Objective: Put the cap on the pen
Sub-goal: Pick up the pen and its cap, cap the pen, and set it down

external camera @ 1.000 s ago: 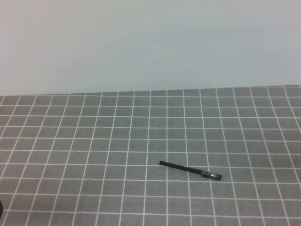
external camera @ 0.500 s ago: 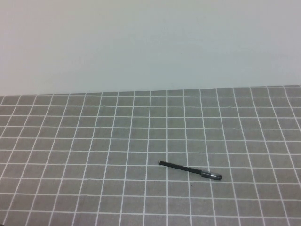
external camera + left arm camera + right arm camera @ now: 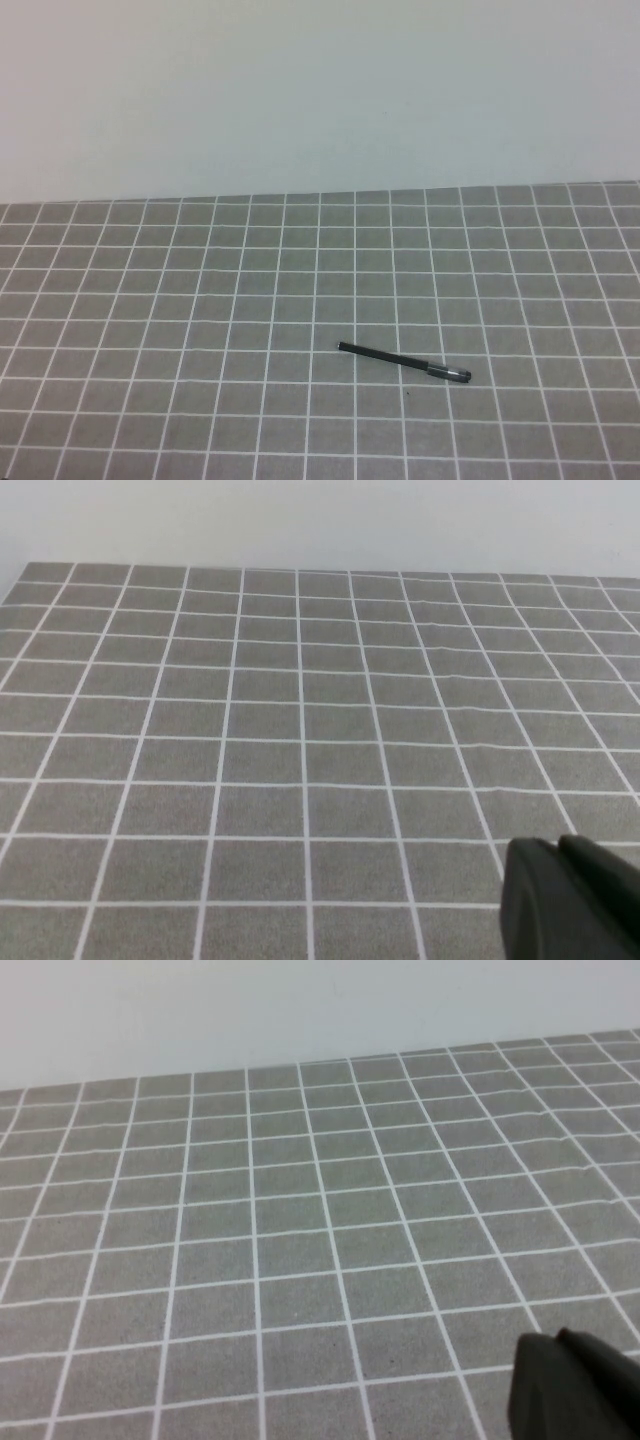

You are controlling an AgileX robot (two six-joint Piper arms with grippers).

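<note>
Only a dark corner of the left end effector (image 3: 570, 905) shows in its wrist view, above the grey gridded worktop (image 3: 150, 300); I cannot tell whether it is clenched or released. The same holds for the right end effector (image 3: 572, 1388) in its own wrist view. The black pen (image 3: 403, 361) lies flat on the worktop, right of centre and toward the near edge, its grey end pointing right.
</note>
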